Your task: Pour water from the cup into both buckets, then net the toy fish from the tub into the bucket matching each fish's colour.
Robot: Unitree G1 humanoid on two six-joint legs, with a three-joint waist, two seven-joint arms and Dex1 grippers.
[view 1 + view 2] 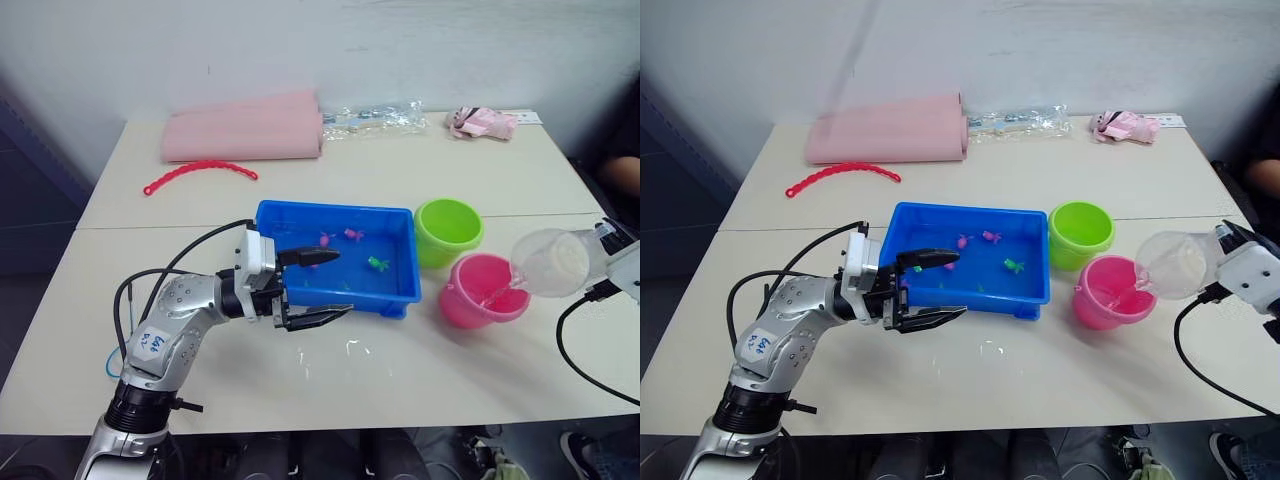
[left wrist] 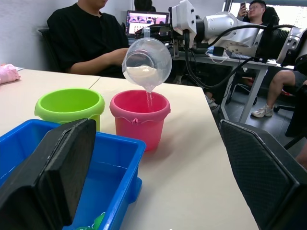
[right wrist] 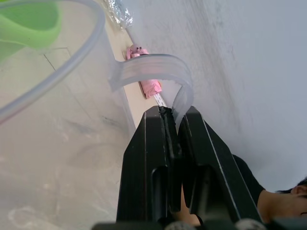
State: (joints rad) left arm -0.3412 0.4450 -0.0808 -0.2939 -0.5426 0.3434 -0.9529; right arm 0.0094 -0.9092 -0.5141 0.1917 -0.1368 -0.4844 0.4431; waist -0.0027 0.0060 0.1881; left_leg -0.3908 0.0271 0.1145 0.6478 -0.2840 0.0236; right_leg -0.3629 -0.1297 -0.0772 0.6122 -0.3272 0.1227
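We see the right gripper (image 3: 175, 120) pinching the clear cup (image 1: 552, 262) by its handle, tipped over the pink bucket (image 1: 484, 291), a thin stream of water falling in. The green bucket (image 1: 447, 230) stands just behind, beside the blue tub (image 1: 336, 256) holding toy fish (image 1: 378, 263). The left gripper (image 1: 322, 287) hovers spread at the tub's near-left edge.

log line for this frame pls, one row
phase: pouring | right gripper: shut on cup handle, tilted over pink bucket, water running | left gripper: open, empty, at tub | green bucket: not being poured into
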